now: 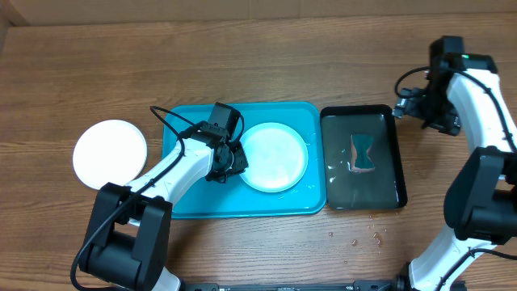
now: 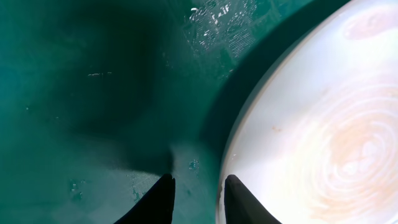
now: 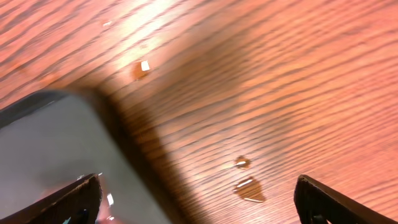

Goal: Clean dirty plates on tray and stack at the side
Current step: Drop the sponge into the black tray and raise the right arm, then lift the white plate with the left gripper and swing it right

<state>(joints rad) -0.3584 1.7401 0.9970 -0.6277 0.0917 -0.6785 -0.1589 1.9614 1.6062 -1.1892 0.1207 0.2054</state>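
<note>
On the wooden table (image 1: pixel 258 56), the turquoise tray (image 1: pixel 275 204) near the middle, with its long side running left to right. Inside it, in the right half, one pale plate (image 1: pixel 276 156) lying flat, clear of the tray's rim. Seen close in the left wrist view, the same pale plate (image 2: pixel 311 124) whitish and carrying faint orange swirls (image 2: pixel 348 143) on its face. To the left of the tray, apart from it and directly on the wood, a white plate (image 1: pixel 110 152), looking clean from above.

Left gripper (image 1: pixel 230 162) low over the tray floor, right at the left edge of the pale plate. In its own camera (image 2: pixel 199 177), fingers released and only a little apart: one dark fingertip (image 2: pixel 158 202) over the wet tray floor, the other at the plate's rim. Tray floor and the plate's rim in the gap, nothing clamped. Not possible to tell if that second finger touches the rim.

Right gripper (image 1: pixel 406 103) well away at the right, over the wood beside the upper right corner of the black tray (image 1: pixel 401 174). In the right wrist view (image 3: pixel 199 205), fingers spread wide, one at each edge of the picture, empty, over wood, with a corner of the black tray (image 3: pixel 50 143) in view.

Black tray just beside the turquoise tray on its right, holding shallow water and a small teal piece (image 1: pixel 363 153) with a narrow waist. Some water drops (image 1: pixel 359 234) on the wood in front of it, and more drops (image 3: pixel 249 186) near its corner.
</note>
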